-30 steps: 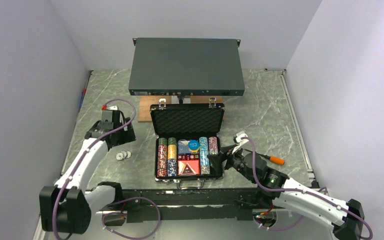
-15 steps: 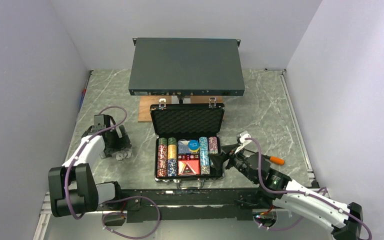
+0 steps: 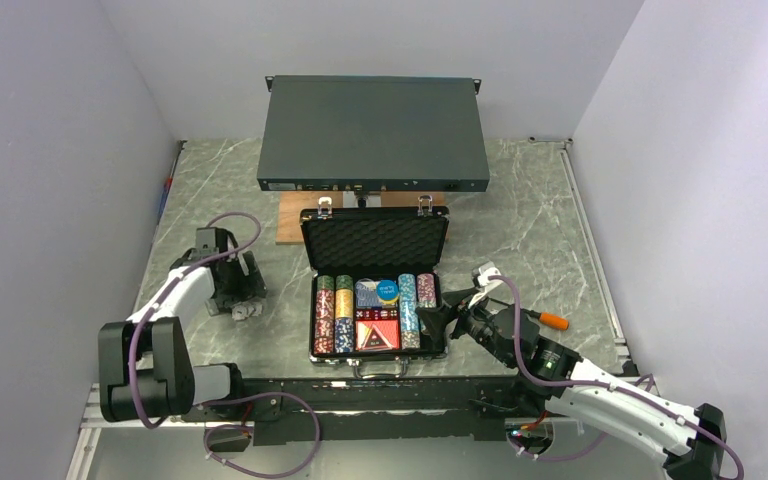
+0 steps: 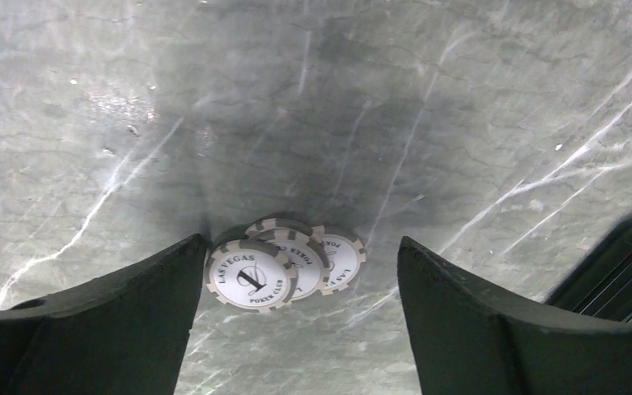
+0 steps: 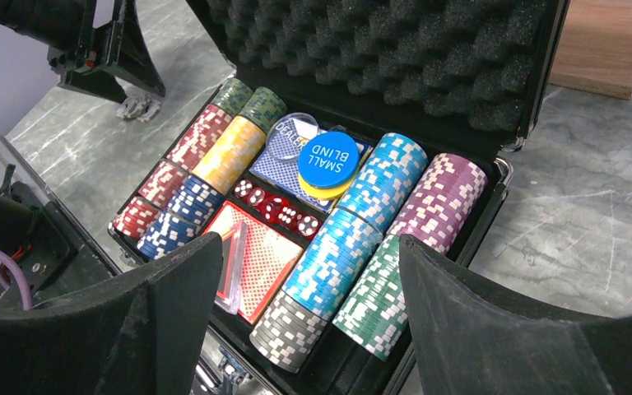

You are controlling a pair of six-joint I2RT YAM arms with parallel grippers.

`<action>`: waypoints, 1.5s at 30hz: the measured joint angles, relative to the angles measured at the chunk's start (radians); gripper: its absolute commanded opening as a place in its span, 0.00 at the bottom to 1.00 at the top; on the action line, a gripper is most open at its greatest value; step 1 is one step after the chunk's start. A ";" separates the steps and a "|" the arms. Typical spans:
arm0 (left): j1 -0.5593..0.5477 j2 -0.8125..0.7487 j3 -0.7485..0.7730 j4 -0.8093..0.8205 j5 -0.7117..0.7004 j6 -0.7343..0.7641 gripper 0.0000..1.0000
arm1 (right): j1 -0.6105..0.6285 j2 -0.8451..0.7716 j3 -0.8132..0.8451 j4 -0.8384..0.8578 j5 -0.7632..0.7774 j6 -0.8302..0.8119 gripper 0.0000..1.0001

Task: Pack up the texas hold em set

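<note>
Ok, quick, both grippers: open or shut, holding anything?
Left gripper: open, empty, jaws astride the white chips.
Right gripper: open, empty, facing the briefcase.

Briefcase open at counter centre, lid upright at rear. Rack box behind; wooden board between box and lid. Inside case: chip rows along both sides; discs, dice, decks in middle, rear to front. Loose chips overlapping on counter left of case, between left pincer fingers. Right pincer at case's right edge; screwdriver on counter further right.
</note>
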 measured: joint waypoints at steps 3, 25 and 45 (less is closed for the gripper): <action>-0.039 0.014 0.010 -0.006 -0.024 -0.015 0.89 | 0.000 0.000 0.000 0.000 0.000 0.000 0.80; -0.189 0.077 0.051 -0.114 -0.150 -0.133 0.84 | 0.000 0.026 0.000 0.000 -0.001 0.000 0.80; -0.212 0.136 0.100 -0.119 -0.146 -0.130 0.61 | 0.000 0.035 0.000 0.000 -0.002 0.000 0.80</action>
